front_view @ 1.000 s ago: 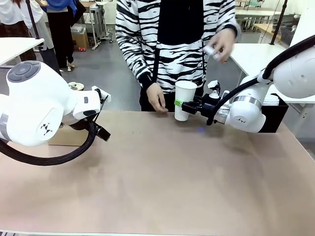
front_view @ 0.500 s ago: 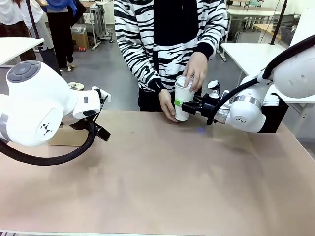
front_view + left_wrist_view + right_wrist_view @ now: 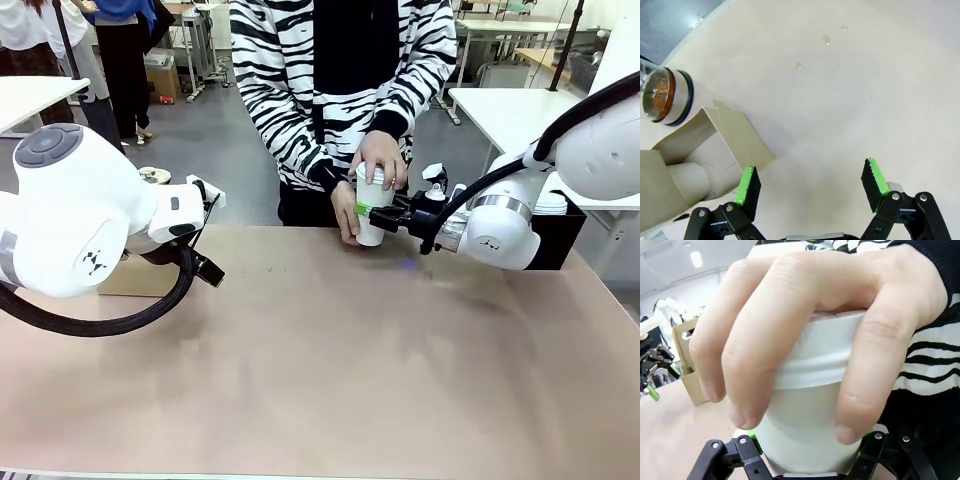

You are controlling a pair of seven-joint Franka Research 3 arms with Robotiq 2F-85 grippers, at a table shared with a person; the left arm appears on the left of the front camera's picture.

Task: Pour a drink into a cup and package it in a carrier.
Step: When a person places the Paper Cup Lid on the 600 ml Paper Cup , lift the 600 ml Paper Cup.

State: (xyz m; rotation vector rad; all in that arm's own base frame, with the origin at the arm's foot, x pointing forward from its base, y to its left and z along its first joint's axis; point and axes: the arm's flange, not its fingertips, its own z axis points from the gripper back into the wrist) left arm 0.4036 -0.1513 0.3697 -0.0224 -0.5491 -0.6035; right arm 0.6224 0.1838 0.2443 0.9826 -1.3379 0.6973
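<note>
1. Action at the far edge in the front view: the cup [image 3: 370,222] stands upright, long axis vertical. The right gripper [image 3: 366,212] comes at it sideways from the robot's right, fingers clamped round the cup's middle. One hand [image 3: 381,160] of the person presses down on top, and the other hand [image 3: 343,212] steadies the far-left side. The carrier [image 3: 138,278] sits well apart, over on the robot's left behind the left arm. By my reading the cup has to travel left across the table [image 3: 320,380].

2. Left wrist view: the left gripper [image 3: 811,182] hangs over bare table with its green pads [image 3: 748,186] spread wide, holding nothing. The carrier [image 3: 720,142] lies just beside the one pad, so this arm is clearly the nearer one to it. The amber drink [image 3: 658,93] shows in a round jug [image 3: 680,97] touching the carrier's far corner.

3. Right wrist view: the cup [image 3: 807,437] rises straight up between the black fingers, squeezed at its lower wall. A white lid [image 3: 815,357] is on top under the person's hand [image 3: 800,310]. The carrier [image 3: 690,365] shows far off.
</note>
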